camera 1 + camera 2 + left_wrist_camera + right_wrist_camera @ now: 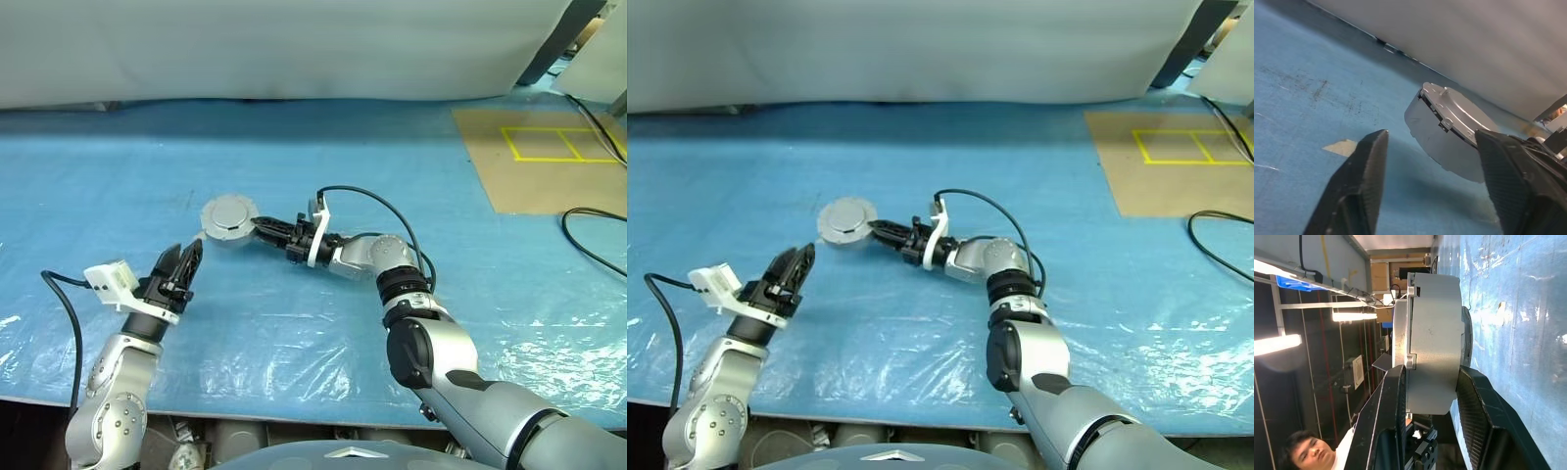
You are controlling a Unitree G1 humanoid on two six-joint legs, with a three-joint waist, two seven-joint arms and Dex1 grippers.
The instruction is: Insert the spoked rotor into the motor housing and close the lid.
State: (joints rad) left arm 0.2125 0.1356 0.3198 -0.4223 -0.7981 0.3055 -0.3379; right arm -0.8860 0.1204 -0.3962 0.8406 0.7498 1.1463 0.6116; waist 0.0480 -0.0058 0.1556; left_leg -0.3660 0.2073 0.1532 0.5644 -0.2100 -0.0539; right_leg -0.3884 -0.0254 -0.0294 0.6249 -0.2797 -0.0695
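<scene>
Holding: the right gripper (263,228) has the motor housing (229,219) pinched across its thickness, lifted off the blue sheet (294,333), lid (231,212) already on top
Head views: housing sits near the middle of the sheet; right arm reaches in from the right with its fingers pointing leftward at the housing's side; left gripper (184,262) hovers just beside and below it, apart from it; likely the one-sided grip leaves the other side free for that hand
Left wrist view: left gripper's fingers (1359,186) stand well apart with nothing between them; housing (1449,132) floats ahead, tilted, its grey lid face (1464,115) turned up and away; seam between lid and body visible
Right wrist view: one finger (1388,426) lies on the lid side, the other (1481,421) on the base side, closed on the housing (1432,342); a person shows beyond the table edge
Axis: short cylinder; its axis runs finger to finger, roughly upright with a slight lean in the head views; lid face up
Rotor: cannot tell; presumably inside, hidden under the lid
</scene>
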